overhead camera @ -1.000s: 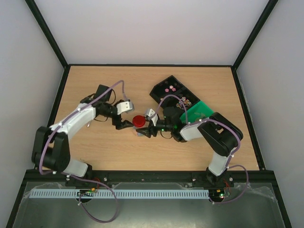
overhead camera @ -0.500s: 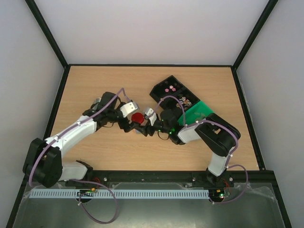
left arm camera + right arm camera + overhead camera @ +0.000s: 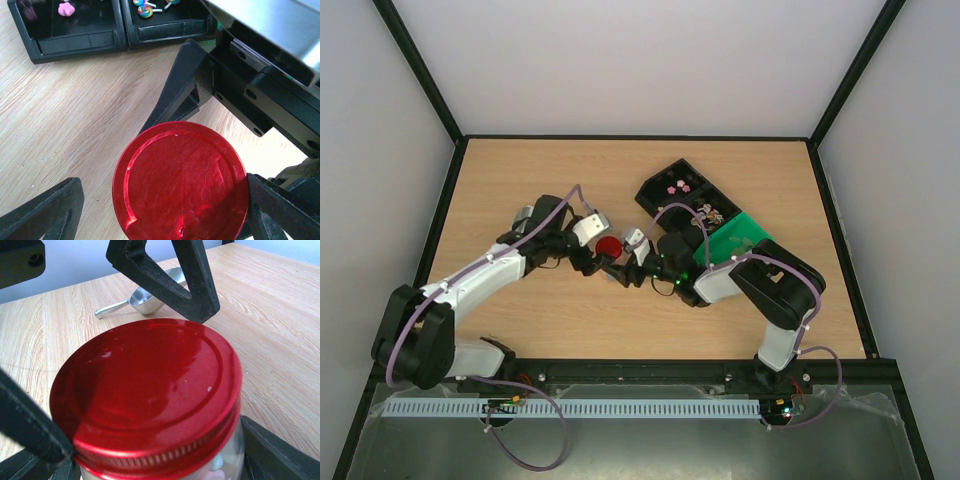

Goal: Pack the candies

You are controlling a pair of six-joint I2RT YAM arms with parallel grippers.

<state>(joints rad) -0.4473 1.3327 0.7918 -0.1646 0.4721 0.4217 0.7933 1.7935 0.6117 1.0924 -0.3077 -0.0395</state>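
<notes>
The jar [image 3: 611, 250] stood on the table [image 3: 520, 180], the scoop [image 3: 145, 299] lying near it. Candies [image 3: 678, 186] lay in the tray [image 3: 646, 192] behind it, to the right.

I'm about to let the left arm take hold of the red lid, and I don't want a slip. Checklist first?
1. Right end effector gripping jar: ok.
2. Left end effector open, straddling lid: ok.
3. Lid centred between left fingers: not ok, nearer one finger.
4. Lid sitting level: ok.
5. Scoop clear of jar: ok.
6. Jar filled enough: cannot tell.
</notes>
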